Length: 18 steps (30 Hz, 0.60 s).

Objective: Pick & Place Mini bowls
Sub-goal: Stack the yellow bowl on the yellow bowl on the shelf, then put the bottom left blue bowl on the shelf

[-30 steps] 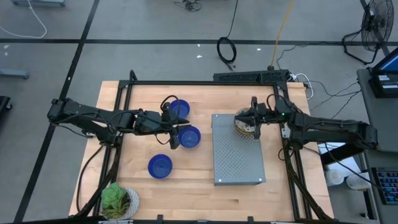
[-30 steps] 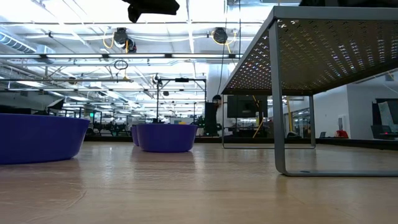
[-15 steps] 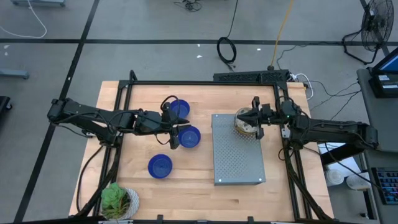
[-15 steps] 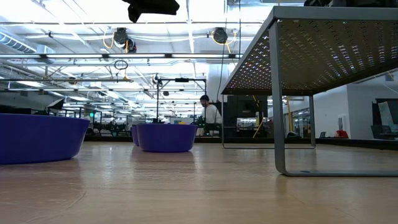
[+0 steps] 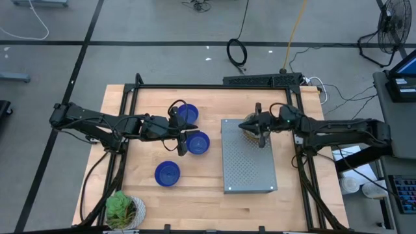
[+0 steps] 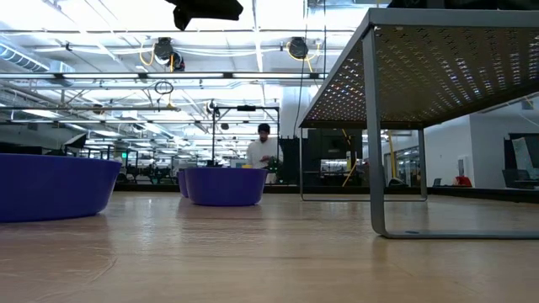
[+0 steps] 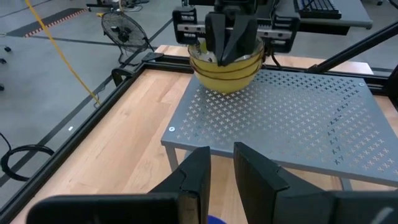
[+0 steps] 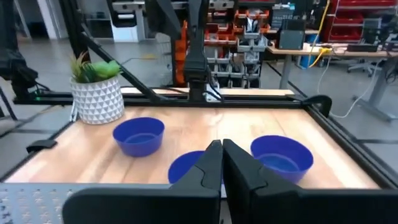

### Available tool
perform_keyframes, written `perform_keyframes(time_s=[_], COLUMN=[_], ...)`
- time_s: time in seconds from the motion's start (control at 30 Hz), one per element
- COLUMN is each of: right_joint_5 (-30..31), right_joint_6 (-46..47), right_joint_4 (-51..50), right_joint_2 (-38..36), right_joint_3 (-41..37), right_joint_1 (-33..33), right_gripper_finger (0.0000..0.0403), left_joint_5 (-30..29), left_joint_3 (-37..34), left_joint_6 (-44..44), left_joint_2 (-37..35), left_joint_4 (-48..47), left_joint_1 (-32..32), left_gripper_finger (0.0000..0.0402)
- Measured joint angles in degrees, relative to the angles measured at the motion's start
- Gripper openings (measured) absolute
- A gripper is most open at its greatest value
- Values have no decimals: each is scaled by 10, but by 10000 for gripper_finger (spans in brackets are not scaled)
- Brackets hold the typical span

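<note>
Three blue mini bowls (image 5: 187, 114) (image 5: 199, 143) (image 5: 168, 173) stand on their bases on the wooden table. A stack of yellow mini bowls (image 7: 227, 71) rests on the far end of the grey perforated stand (image 5: 248, 162). My right gripper (image 5: 247, 125) is shut and level. It reaches over the stack from the table's right side and hides most of it from above. My left gripper (image 7: 222, 165) hangs high above the blue bowls. It points toward the stand, is slightly open, and has nothing between its fingers. My right gripper's shut fingers (image 7: 229, 46) stand at the top bowl's rim, coming level from the table's right side. I cannot tell whether they touch the bowl. The stack sits upright on the stand.
A white pot with a green plant (image 5: 123, 209) stands at the table's near left corner. A black frame (image 5: 214, 86) runs around the table's edges. Bare wood lies between the blue bowls and the stand. A person (image 6: 263, 150) walks in the room far behind.
My right gripper has moved a little toward the table's left, staying shut, and now covers most of the yellow stack from above. The bowls have not moved. A person has come into the room behind the table.
</note>
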Motion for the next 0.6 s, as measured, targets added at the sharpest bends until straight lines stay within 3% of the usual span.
perform_keyframes(time_s=[0.2, 0.6], right_joint_5=[27, 104], right_joint_6=[-13, -122], right_joint_4=[-3, -166], right_joint_2=[-34, -159], right_joint_3=[9, 90], right_joint_1=[15, 101], right_gripper_finger=[0, 0], left_joint_5=[0, 0], left_joint_3=[0, 0], left_joint_6=[-2, -3], left_joint_2=[0, 0], left_joint_4=[0, 14], left_joint_1=[0, 0], left_gripper_finger=[76, 76])
